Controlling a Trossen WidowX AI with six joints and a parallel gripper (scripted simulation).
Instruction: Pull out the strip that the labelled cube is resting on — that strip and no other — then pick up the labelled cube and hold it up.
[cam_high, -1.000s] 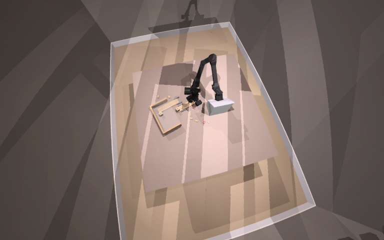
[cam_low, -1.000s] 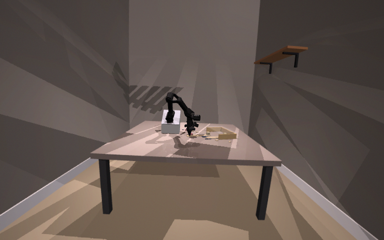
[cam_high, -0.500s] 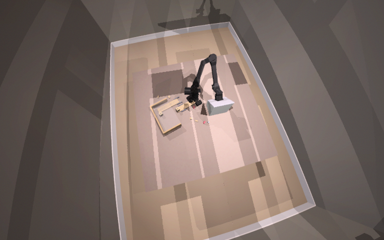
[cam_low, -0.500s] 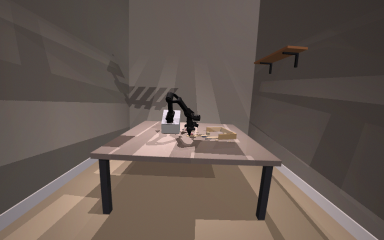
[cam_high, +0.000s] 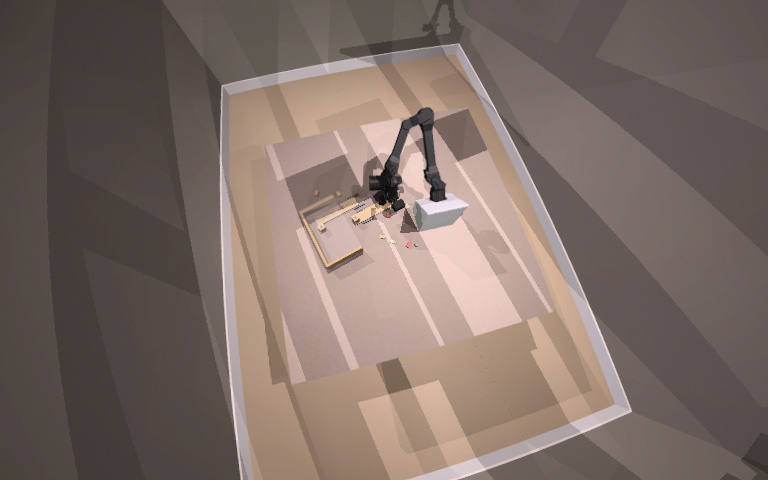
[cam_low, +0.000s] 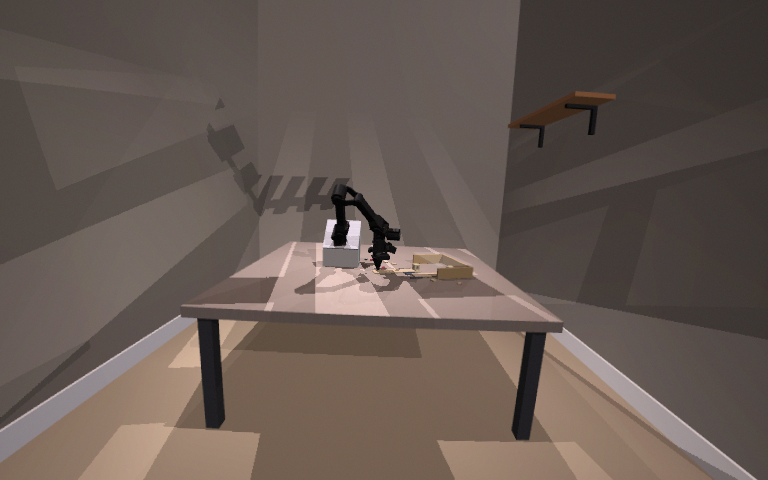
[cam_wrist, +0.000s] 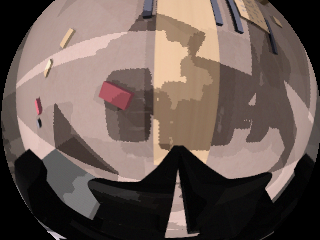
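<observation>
Smooth pale wood makes up the near strip (cam_high: 370, 212) (cam_low: 391, 271) (cam_wrist: 185, 90), a long flat board with straight edges and faint lengthwise grain, crossed by jagged patches of shadow in the wrist view. Slim dark blue bars (cam_wrist: 217, 12) lie near its far part, and a matte red block (cam_high: 387, 214) (cam_wrist: 115, 95), an oblong with crisp corners, sits beside it, apart from the wood. A second, narrower-looking pale strip (cam_high: 340, 214) reaches into a three-sided tan wooden frame (cam_high: 314, 240) (cam_low: 454, 273). Each strip has a small pale cube at its end away from the arm: the near cube (cam_high: 355, 219) (cam_low: 416, 266) on the first, the far cube (cam_high: 321, 227) on the second. Both look like plain light wood with square edges; any label is too small to read, so I cannot tell which one carries it. The black gripper (cam_high: 389, 202) (cam_low: 378, 267) (cam_wrist: 178, 150) points down with its tapered fingers closed together and nothing visibly pinched between them. Its tips are over the near strip, close to the end opposite the near cube; whether they touch the wood I cannot tell. Both cubes are well apart from the fingers, the far one farther off.
</observation>
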